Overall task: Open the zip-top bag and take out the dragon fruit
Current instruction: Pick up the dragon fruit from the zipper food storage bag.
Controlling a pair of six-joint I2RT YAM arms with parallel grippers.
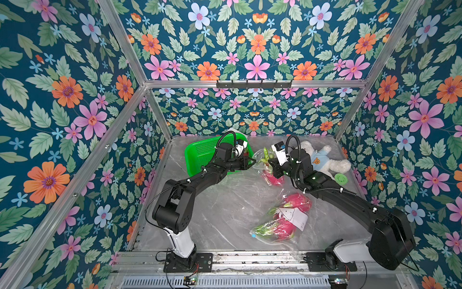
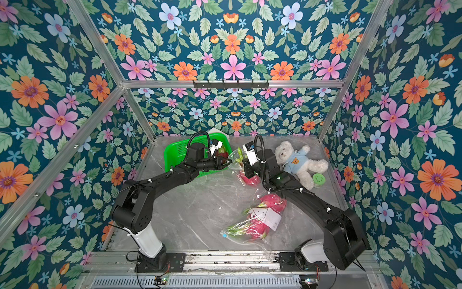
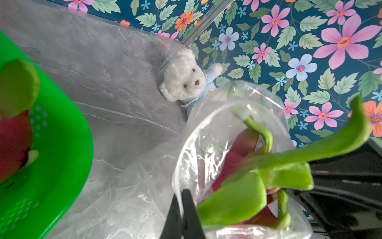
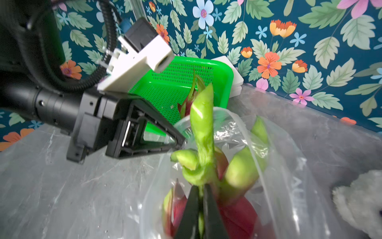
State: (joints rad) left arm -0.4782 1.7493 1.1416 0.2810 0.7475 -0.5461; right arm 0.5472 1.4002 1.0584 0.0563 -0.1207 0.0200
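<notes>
Above the gray marble table (image 1: 225,212), my left end effector (image 3: 180,196) is pinching the rim of the clear bag (image 3: 198,132), while my right end effector (image 4: 200,190) is pinching a green scale of the dragon fruit (image 4: 239,215) sitting inside that bag, just beside the green basket (image 1: 197,155).
</notes>
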